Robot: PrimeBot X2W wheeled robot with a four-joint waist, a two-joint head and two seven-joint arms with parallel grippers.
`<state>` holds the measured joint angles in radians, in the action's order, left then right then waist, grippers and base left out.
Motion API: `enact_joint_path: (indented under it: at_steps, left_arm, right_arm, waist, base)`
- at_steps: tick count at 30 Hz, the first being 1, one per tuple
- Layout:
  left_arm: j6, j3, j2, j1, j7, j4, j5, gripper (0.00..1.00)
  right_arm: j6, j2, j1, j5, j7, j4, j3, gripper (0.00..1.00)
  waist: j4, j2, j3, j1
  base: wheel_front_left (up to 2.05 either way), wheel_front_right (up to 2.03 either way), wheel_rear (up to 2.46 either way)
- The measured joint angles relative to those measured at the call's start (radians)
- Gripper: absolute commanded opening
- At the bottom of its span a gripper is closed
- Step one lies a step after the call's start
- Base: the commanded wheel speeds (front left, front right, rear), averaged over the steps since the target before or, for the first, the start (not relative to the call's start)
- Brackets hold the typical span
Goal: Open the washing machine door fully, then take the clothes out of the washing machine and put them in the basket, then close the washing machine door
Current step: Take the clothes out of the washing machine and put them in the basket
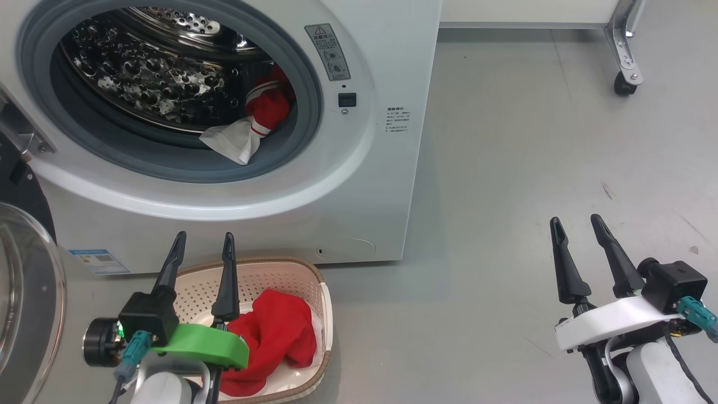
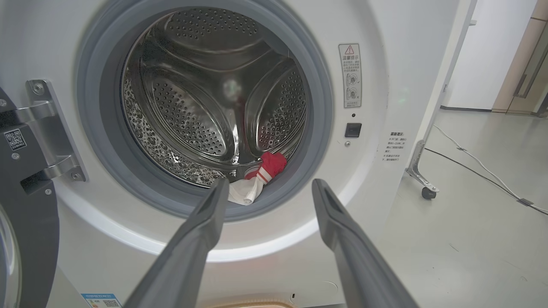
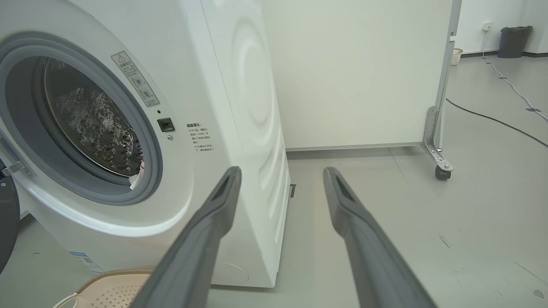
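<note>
Your left gripper (image 1: pixel 205 234) hangs empty, jaws apart, above the basket (image 1: pixel 275 280); right gripper (image 1: pixel 575 219) spread too. Unloading is half done: red clothes (image 1: pixel 280 331) lie inside, another piece (image 1: pixel 261 115), perhaps a sleeve, sits at the washing machine's (image 1: pixel 381 185) lower-right opening edge. Reach in low.

The head view looks steeply down at the washing machine (image 1: pixel 370 168) from close by, with the drum (image 1: pixel 146 78) upper left in frame and the basket (image 1: pixel 280 261) at the bottom. The left wrist view faces the drum mouth squarely and near. The right wrist view looks obliquely across the same opening.
</note>
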<state>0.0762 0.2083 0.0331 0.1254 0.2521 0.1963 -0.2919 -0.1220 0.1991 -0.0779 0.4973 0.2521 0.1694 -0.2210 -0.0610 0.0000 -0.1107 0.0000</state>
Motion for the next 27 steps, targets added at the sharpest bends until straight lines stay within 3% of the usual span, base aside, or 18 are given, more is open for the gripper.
enact_joint_path:
  at_steps: [27]
  left_arm:
    - [0.020,0.005,0.001,-0.003,0.000,-0.029,0.002,1.00]
  right_arm:
    - [0.000,0.000,0.000,0.001,0.000,-0.027,-0.003,1.00]
  waist:
    - [-0.016,0.0000,-0.045,0.0000]
  base:
    - [0.00,0.00,0.00]
